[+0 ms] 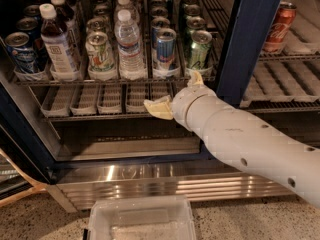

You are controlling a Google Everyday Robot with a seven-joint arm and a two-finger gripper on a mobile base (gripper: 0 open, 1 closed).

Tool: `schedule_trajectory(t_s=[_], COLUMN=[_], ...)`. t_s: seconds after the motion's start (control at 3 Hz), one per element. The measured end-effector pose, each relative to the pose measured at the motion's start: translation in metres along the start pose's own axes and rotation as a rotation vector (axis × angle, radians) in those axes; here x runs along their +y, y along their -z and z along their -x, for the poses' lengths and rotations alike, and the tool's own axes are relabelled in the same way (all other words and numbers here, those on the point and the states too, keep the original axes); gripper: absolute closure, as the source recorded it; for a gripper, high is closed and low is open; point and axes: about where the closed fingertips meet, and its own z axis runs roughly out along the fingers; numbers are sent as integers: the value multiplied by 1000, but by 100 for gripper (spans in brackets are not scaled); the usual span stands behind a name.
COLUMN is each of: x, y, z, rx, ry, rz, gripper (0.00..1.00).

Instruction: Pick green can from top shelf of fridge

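Green can (199, 50) stands upright, long axis vertical, pull-tab end up, at front of the rightmost lane on the top shelf (65, 82) of the fridge (150, 183). Blue-and-silver can (166, 48) just left of it, more green cans behind, dark blue door frame (246, 44) just right. Gripper (171, 89) sits below the can, in front of the lower rack, fingers spread wide, holding nothing; one fingertip (196, 77) near the can's base.
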Motion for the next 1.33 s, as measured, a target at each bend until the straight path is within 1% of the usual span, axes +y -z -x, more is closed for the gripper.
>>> schedule_trajectory(t_s=[0.33, 0.67, 1.0, 1.33], x=[-10, -30, -52, -73], y=[4, 24, 41, 42], z=[12, 51, 82, 92], rx=[-30, -131, -221, -252], ry=[1, 2, -14, -45], rz=[-43, -138, -197, -203], gripper=[19, 19, 20, 21])
